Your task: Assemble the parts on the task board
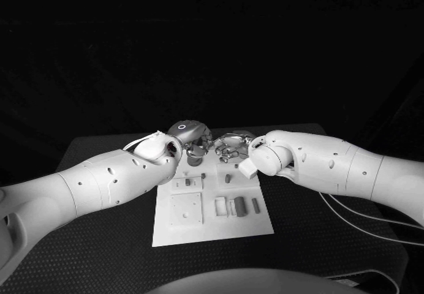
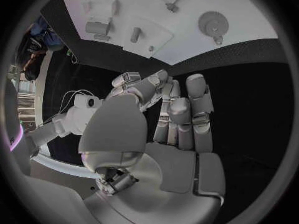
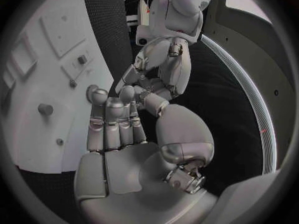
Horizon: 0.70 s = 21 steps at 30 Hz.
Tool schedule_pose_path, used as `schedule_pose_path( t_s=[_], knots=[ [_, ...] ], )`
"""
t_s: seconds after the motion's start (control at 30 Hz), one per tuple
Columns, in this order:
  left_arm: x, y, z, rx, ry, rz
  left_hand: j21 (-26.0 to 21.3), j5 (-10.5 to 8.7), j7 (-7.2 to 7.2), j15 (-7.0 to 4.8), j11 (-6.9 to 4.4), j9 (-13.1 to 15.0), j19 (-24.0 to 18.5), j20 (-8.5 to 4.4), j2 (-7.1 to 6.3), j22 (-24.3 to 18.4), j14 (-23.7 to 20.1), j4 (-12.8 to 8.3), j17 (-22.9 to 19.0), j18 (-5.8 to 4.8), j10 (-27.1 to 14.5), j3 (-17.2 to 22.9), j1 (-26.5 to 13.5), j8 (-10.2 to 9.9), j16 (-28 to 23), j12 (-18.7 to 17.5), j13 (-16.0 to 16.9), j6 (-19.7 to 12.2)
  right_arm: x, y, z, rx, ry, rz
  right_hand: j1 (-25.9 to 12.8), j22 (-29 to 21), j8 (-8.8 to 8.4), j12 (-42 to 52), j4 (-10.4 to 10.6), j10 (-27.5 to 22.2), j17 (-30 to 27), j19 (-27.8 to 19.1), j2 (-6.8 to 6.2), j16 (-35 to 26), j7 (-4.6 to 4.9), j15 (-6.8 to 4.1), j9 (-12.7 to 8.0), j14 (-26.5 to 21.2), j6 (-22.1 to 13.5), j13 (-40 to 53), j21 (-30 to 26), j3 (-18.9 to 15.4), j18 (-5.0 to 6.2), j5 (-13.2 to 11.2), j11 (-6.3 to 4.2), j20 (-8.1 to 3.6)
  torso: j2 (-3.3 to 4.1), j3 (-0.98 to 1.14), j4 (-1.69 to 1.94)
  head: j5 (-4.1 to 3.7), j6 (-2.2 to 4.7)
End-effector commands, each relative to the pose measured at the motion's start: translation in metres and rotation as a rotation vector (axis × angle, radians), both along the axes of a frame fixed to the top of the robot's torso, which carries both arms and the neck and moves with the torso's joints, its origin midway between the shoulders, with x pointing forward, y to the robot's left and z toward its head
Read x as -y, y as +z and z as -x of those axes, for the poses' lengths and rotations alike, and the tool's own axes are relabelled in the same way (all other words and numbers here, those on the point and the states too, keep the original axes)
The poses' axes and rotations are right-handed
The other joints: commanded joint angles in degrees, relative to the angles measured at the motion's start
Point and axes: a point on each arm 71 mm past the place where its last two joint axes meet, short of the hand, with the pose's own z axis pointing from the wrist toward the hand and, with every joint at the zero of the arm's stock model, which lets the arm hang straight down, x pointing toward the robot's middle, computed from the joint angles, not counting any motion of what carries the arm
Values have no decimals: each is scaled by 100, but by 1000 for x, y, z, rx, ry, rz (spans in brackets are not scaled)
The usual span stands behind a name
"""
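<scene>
Nearest to you on the bench (image 1: 106,257), the task board (image 1: 181,231) lies flat, its near edge toward the bench's near edge and its long sides running away toward the far edge. On its near half you can see a square plate (image 1: 186,209) with small holes, toward the bench's left side. Just beside it, toward the right side, stand several upright parts (image 1: 237,206) in a row. A little farther along the board, small parts (image 1: 188,182) stand near the left arm, and a single part (image 1: 229,178) stands near the right arm.

Farther still, both hands meet over the far end of the board. Your left hand (image 1: 193,137) holds nothing: in the left wrist view its fingers (image 2: 187,115) lie curled, the thumb set apart, with the board above them and a round knob (image 2: 214,23) on it. Your right hand (image 1: 231,146) is likewise empty; in the right wrist view its fingers (image 3: 112,122) are extended side by side beside the board's edge, thumb apart. The two hands are just beside each other; you cannot tell whether they touch.
</scene>
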Motion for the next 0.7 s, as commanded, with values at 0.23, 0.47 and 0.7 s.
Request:
schedule_pose_path(
  t_s=[0.23,0.47,0.7],
  knots=[
    [7,-2,5,-22,-44,-3,-48,-38,97,1,71,17,3,-4,126,104,3,39,-1,193,658,147,120,-21,-40,-143,33,69,-3,5,-1,28,11,-26,48,44,-15,-14,2,-4,6,-32,13,-19,103,30,6,-6,-134,8,-33,-35,75,33,32,6,-2,0,4,-6,7],
    [2,-4,3,-38,-17,-20,-69,-735,91,-3,65,22,11,-7,252,116,4,233,20,194,769,519,232,-53,-54,-320,64,99,0,5,1,34,14,-30,52,45,-16,-13,0,-4,6,-32,15,-18,103,31,3,-6,-133,8,-33,-33,75,34,32,6,-1,-1,5,6,1],
    [-5,-6,0,-54,9,-37,-60,-775,87,-6,62,19,18,-10,257,122,5,216,30,198,800,537,249,-52,-48,-348,61,115,2,7,10,42,36,-41,64,45,-15,-12,-5,-5,7,-32,19,-17,103,32,0,-6,-125,9,-33,-29,75,35,32,5,-2,2,1,24,-12]
  ],
)
